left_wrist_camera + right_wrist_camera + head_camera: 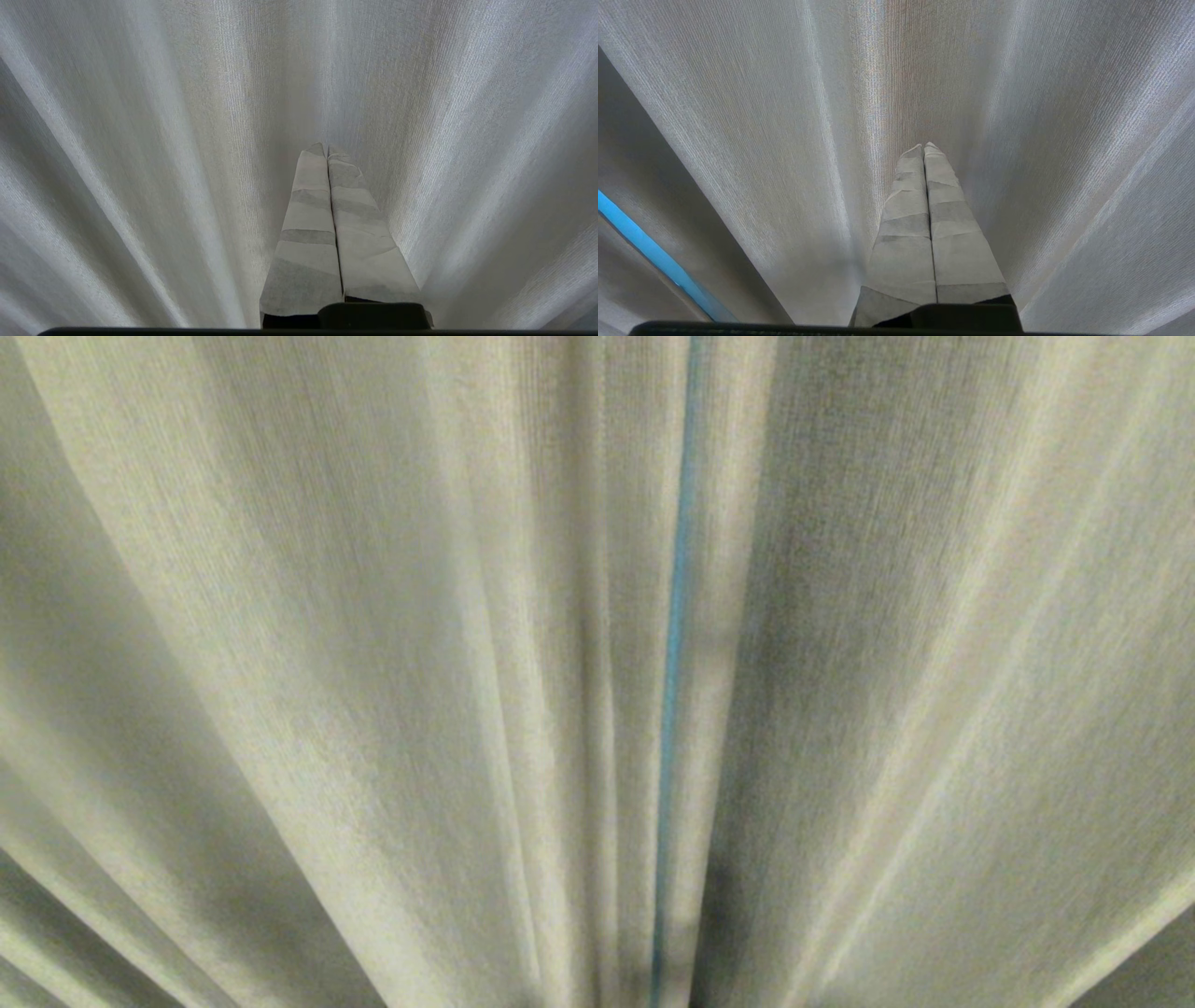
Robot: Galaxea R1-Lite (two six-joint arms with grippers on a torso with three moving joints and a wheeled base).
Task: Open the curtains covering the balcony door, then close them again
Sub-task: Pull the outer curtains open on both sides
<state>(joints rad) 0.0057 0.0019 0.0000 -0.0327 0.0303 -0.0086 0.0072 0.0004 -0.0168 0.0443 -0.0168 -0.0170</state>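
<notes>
Grippers both pressed shut, holding nothing. My left gripper (327,148): taped fingers (308,224) flat against each other, tips pointing at curtains (187,140), close in front; cannot tell if tips touch fabric. My right gripper (923,147): same posture, taped fingers (957,233) together, tips close to beige folds (784,116). Off to one side of my right gripper, thin blue slit (649,247) where two curtain edges meet. Head view: curtains (327,663) fill whole view, drawn, vertical blue gap (677,644) near centre. Neither arm visible there.
</notes>
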